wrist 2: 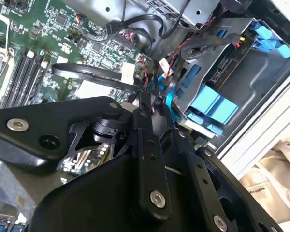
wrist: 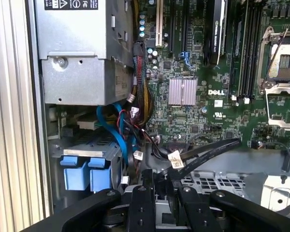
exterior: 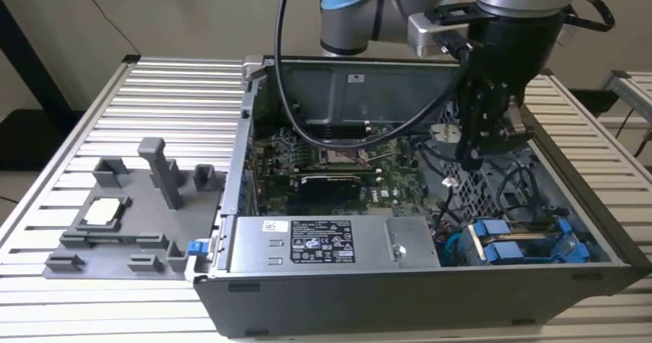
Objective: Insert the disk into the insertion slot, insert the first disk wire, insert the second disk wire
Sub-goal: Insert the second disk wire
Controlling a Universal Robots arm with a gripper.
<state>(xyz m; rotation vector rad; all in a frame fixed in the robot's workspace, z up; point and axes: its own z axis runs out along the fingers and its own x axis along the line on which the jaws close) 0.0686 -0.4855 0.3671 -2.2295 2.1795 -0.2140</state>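
Metal of the open computer case [exterior: 408,297] lies nearest in the exterior view, standing on a slatted table [exterior: 82,129]. Just inside its front wall sits the grey power-supply box [exterior: 316,244], and beside it, toward the exterior view's right, the insertion slot [exterior: 460,240]. The disk [exterior: 506,250] lies seated in that slot with its blue carrier tabs facing up. Farther in, the green motherboard [exterior: 337,171] covers the case floor. The gripper [exterior: 479,156] hangs above the case beyond the slot, well apart from the disk; it is slightly open. Outside the case, on the exterior view's left, a grey fixture tray [exterior: 102,244] carries upright posts and a small pale block [exterior: 107,211]. The first wrist view adds a blue flat cable [wrist: 118,135] curving between the power-supply box and the blue tabs, next to red-and-black wires [wrist: 137,72]. Loose black cables [wrist: 208,147] with a white tag lie near the gripper. The second wrist view shows the slot's slotted grey wall [wrist 2: 195,72] and the disk's dark underside [wrist 2: 227,65] within it.
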